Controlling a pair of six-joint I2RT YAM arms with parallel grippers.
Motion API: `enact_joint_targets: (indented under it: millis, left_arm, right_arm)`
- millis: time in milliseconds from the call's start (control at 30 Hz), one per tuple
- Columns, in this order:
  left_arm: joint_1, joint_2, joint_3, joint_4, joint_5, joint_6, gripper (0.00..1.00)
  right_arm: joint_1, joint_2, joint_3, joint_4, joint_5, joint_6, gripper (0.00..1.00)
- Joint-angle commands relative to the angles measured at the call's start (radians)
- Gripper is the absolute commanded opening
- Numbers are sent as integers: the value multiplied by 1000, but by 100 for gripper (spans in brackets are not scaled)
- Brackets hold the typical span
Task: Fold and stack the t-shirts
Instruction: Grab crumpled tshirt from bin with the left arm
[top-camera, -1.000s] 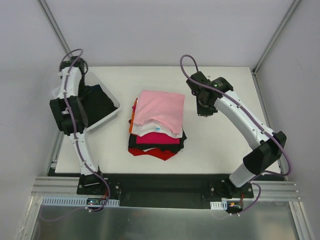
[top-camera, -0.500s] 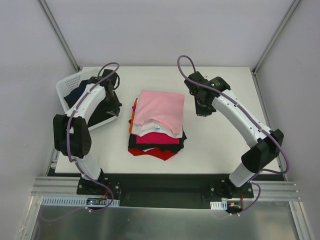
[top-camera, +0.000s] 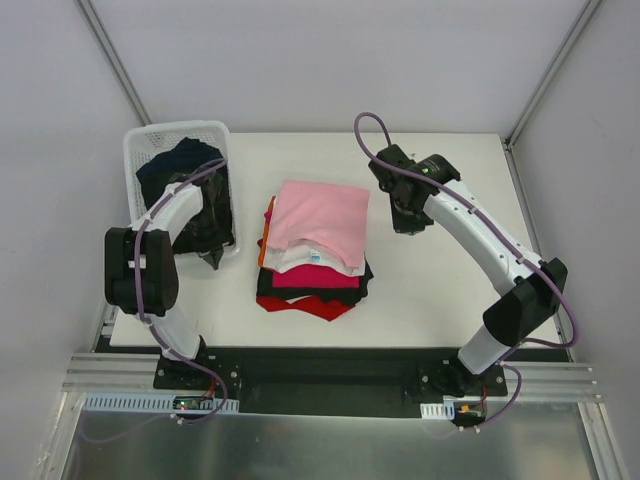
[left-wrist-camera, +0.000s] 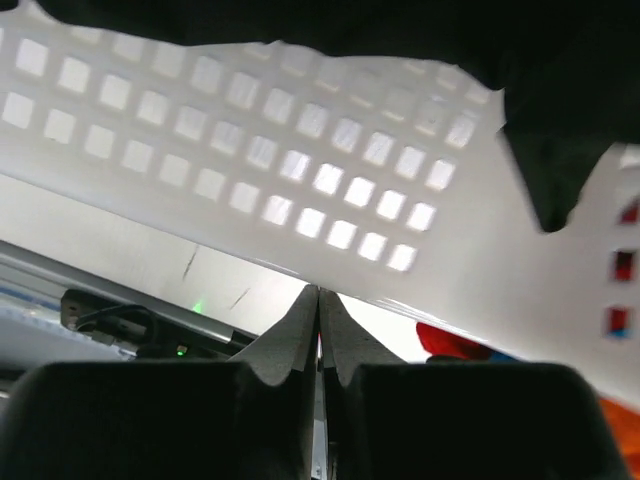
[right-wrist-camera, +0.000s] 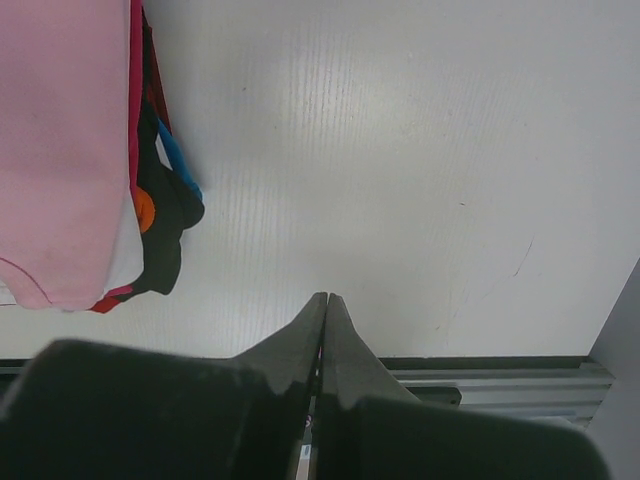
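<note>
A stack of folded t-shirts (top-camera: 318, 228) lies mid-table, pink on top, with white, magenta, black and red (top-camera: 305, 305) layers below. More dark t-shirts (top-camera: 185, 170) are bunched in the white basket (top-camera: 140, 140) at the back left. A black fold (left-wrist-camera: 560, 150) hangs over the basket's perforated wall (left-wrist-camera: 250, 170). My left gripper (top-camera: 212, 256) is shut and empty by the basket's near right corner, its fingertips (left-wrist-camera: 319, 292) just under the wall. My right gripper (top-camera: 410, 222) is shut and empty above bare table right of the stack, with the pink tee (right-wrist-camera: 60, 150) to its left.
The basket stands squarely against the table's left edge. Bare white table (top-camera: 450, 180) stretches right of the stack to the right edge. The near table edge and metal rail (right-wrist-camera: 500, 375) show at the bottom of the right wrist view. Grey walls surround the table.
The basket has swung from tilted to nearly straight in the left rear corner. My left gripper has come round to its near right side. The right arm barely moved.
</note>
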Motion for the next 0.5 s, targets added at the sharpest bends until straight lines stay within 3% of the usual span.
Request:
enact_joint_targets:
  millis: [0,133,167,200,233,333,367,400,467]
  left_arm:
    - [15,6,174,-20,-52,50,0]
    - [13,73,362,-70,-29,51,1]
    - [13,101,396,-76,-29,53,8]
    - [13,116,461,-92,-28,56,18]
    - [13,130,494,-102,-23,59,42]
    - [10,170,620,-161,11,59,76]
    - [3,176,641,-171,11,60,95]
    - [-2,175,669,-181,0,61,99]
    - [-5,171,658,-182,-11,56,99]
  right_arm:
    - [7,-30,12,-15,4,-16,1]
    - [7,-30,11,-10,-6,-11,1]
    - [5,-31,8,-10,-8,-10,1]
    - [5,-34,6,-10,-8,-10,1]
    - [7,-36,6,-10,-8,-8,1]
    - [7,-46,1,-12,-3,-5,1]
    - [7,-49,0,-12,0,-5,1]
    - [7,-51,-2,-12,3,-3,1]
    - [5,-56,-8,-12,6,-2,1]
